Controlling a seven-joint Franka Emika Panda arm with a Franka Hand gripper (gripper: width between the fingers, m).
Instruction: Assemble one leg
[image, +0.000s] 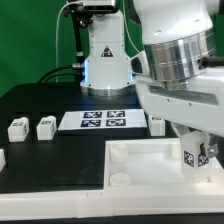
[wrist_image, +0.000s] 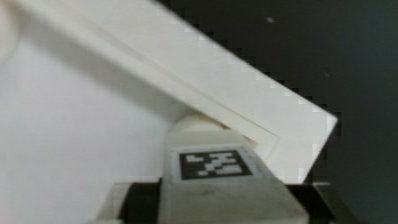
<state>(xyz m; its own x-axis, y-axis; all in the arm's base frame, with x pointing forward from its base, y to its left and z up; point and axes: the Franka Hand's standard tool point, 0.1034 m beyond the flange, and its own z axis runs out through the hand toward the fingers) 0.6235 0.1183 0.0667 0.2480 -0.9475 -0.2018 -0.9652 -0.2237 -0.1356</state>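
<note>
My gripper (image: 193, 155) is shut on a white leg (image: 189, 153) with a black-and-white tag on its face. It holds the leg upright over the large white square panel (image: 140, 160), at the panel's corner on the exterior view's right. In the wrist view the leg (wrist_image: 215, 160) sits between my two dark fingers (wrist_image: 134, 203), its far end pointing at the panel's raised rim corner (wrist_image: 267, 125). Whether the leg touches the panel cannot be told. Three more legs lie on the black table: two at the exterior view's left (image: 18, 127) (image: 46, 126), one by the arm (image: 157, 124).
The marker board (image: 103, 120) lies behind the panel. The arm's base (image: 107, 60) stands at the back. A round socket (image: 120, 179) shows in the panel's near corner. A white part (image: 2, 157) pokes in at the exterior view's left edge.
</note>
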